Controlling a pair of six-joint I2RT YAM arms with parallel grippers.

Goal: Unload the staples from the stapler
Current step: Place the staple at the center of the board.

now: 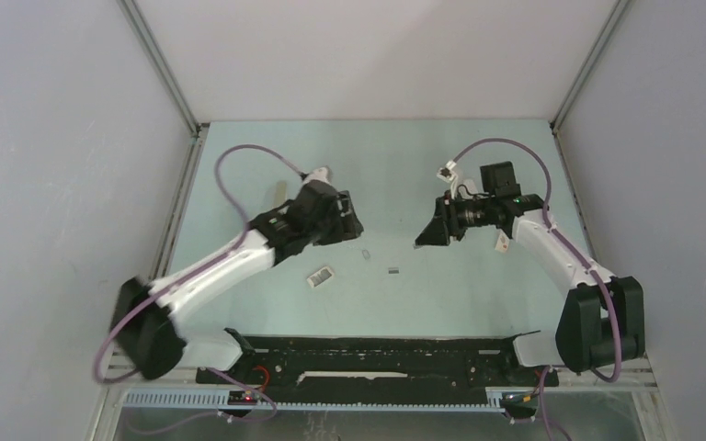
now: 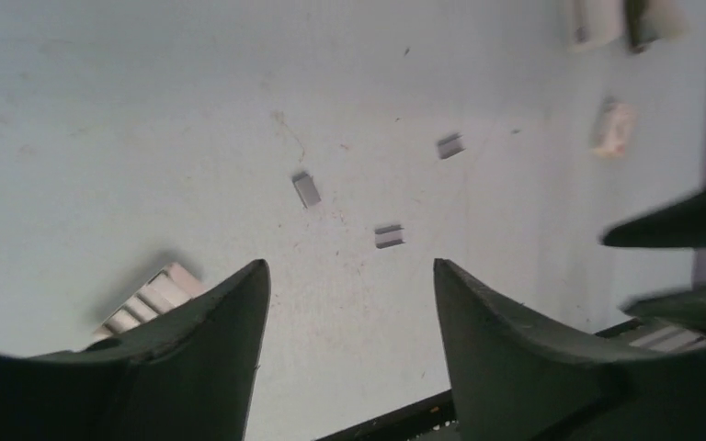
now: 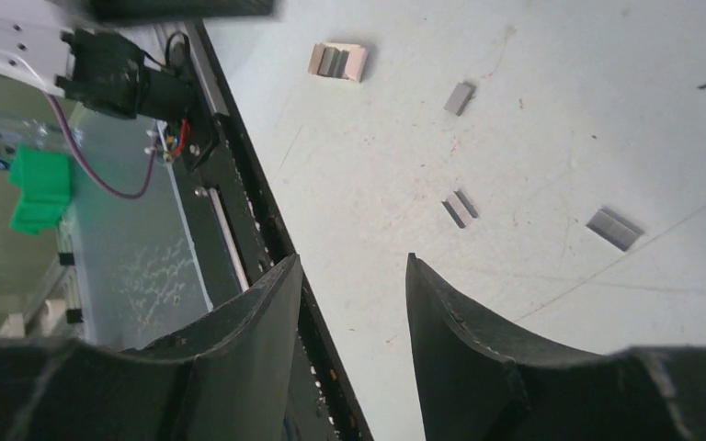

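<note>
So at this point both arms were up over the middle of the surface (image 1: 460,303) and neither was carrying anything. The left fingers (image 2: 230,312) stood clearly apart with just bare surface showing between them. The right fingers (image 3: 460,322) had a somewhat narrower gap, also empty.

The staples (image 2: 389,236) were already lying loose in the open, three short grey strips spread out between the two arms and none touching another. My guess is that's why both sets of fingers were slack: nothing needed clamping, and the strips had been left where they landed rather than gathered up.

The stapler (image 1: 501,241) was harder to pin down. The best candidate was the small white piece poking out just beside the right arm in the top view, half covered by the arm, so I couldn't tell whether it was lying open or shut. If that was it, it sat well off to the right of the staples, out of the way.

A small white box (image 3: 338,61) lay on the near-left side of the strips, partly hidden behind a left finger in that wrist view. A slim beige bar (image 1: 280,195) lay off on the far side of the left arm.

Looked mostly done to me, unless more strips were still inside.
</note>
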